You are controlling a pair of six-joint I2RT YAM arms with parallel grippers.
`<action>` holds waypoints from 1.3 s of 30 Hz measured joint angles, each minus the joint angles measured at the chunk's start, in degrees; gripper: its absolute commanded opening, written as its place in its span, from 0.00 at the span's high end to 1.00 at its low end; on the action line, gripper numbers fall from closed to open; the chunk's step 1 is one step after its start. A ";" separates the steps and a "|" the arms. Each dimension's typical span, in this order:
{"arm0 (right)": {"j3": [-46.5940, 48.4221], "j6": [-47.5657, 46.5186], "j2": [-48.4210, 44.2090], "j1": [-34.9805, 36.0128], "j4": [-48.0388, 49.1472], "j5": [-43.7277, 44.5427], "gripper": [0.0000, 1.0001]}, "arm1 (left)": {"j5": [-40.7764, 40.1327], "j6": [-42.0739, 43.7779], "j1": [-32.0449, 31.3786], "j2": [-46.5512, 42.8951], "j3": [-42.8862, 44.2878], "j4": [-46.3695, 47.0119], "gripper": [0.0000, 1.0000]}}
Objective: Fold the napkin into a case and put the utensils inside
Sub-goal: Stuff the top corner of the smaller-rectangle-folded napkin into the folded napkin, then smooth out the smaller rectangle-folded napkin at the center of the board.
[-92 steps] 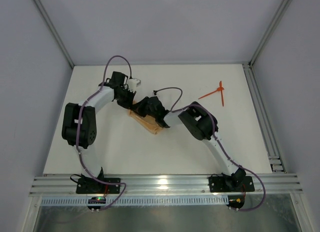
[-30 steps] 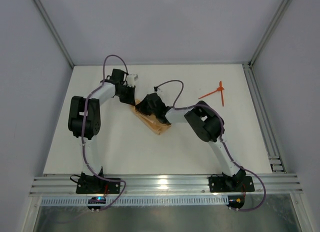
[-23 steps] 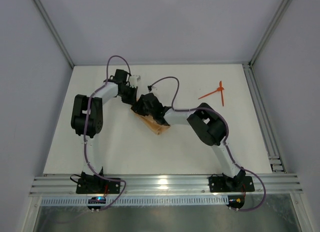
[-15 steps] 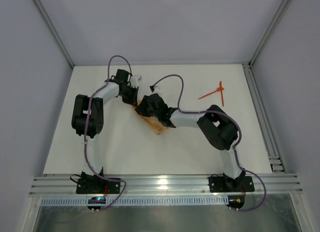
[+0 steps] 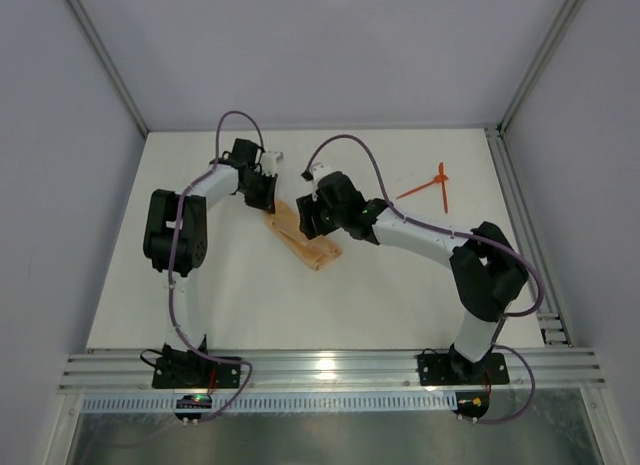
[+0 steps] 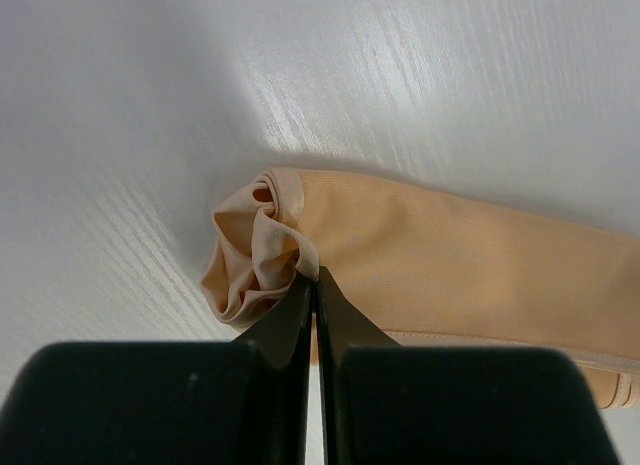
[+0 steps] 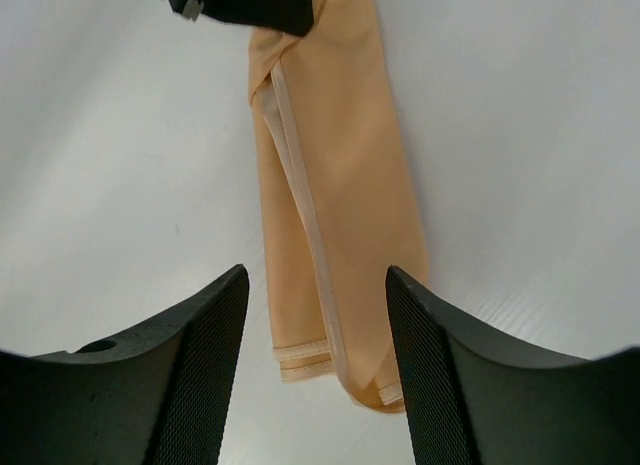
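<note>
The napkin (image 5: 310, 247), folded into a long narrow strip, lay flat on the table (image 5: 250, 305). Its bunched end was pinched between the tightly closed tips of the left gripper (image 6: 312, 285), and the rest ran away from that gripper toward the right gripper (image 7: 315, 277). The right gripper hung above the strip with its fingers spread to either side of the cloth, grasping nothing, and the two utensils (image 5: 432, 188) lay crossed well off to its outer side, apart from both grippers.
</note>
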 measured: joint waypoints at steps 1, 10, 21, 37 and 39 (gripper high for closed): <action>1.31 -2.05 0.85 0.02 -2.47 -0.57 0.36 | 0.00 0.00 0.00 0.00 0.00 0.00 1.00; 4.07 -13.31 6.80 0.63 -14.60 -1.79 0.35 | 0.00 0.00 0.00 0.00 0.00 0.00 1.00; 3.96 -17.40 7.52 2.91 -17.44 1.44 0.43 | -0.02 -0.04 0.00 0.00 0.00 0.00 1.00; 2.54 -17.42 7.52 4.22 -17.92 7.58 0.97 | 0.04 -0.22 -0.02 0.00 -0.04 0.04 1.00; 2.75 -17.42 7.52 4.31 -18.18 7.52 0.97 | 0.04 -0.24 -0.02 0.00 -0.04 0.04 1.00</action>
